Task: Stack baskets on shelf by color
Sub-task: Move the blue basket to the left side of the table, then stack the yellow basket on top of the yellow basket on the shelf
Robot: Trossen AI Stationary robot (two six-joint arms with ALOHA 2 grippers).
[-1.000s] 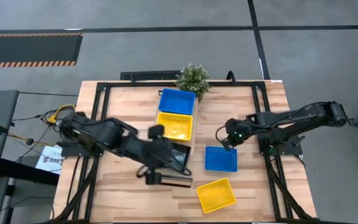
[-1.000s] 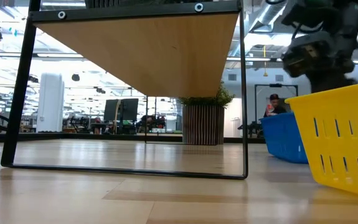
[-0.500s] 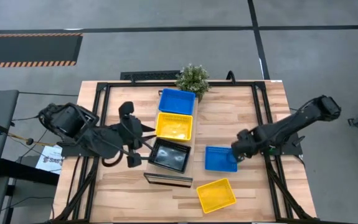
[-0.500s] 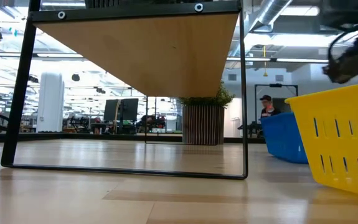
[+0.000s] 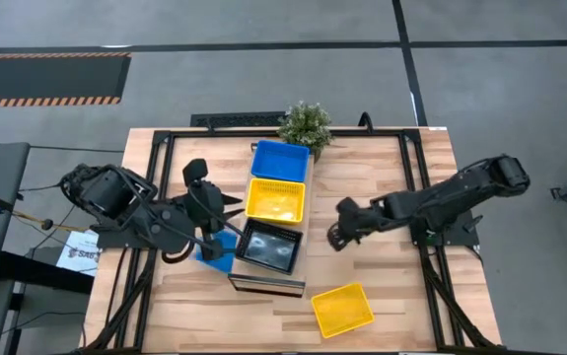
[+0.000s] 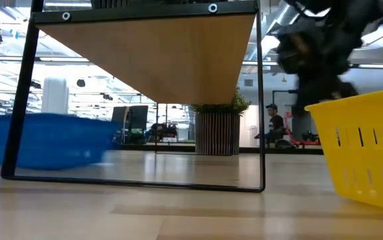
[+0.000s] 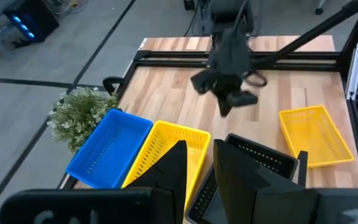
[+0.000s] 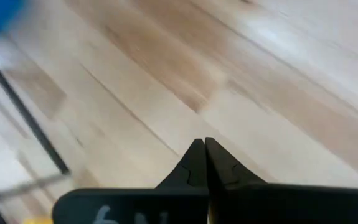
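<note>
From above, the shelf (image 5: 268, 284) carries three baskets in a row: a blue basket (image 5: 280, 161) nearest the potted plant (image 5: 306, 124), a yellow basket (image 5: 276, 200) in the middle, and a black basket (image 5: 270, 247) at the near end. A second blue basket (image 5: 215, 250) lies on the wooden surface (image 5: 382, 168) just beside the black one, on the left arm's side, and a second yellow basket (image 5: 342, 309) sits apart near the front edge. The low view shows that blue basket (image 6: 44, 140) as a smeared shape behind the shelf leg. The left hand (image 5: 222, 205) hangs beside the shelf, its fingers (image 7: 174, 168) slightly parted and gripping nothing. The right hand (image 5: 340, 235) hovers over bare wood right of the shelf; its wrist view (planks, a black shelf leg and a bit of blue beyond) shows the fingertips (image 8: 205, 152) pressed together, empty.
</note>
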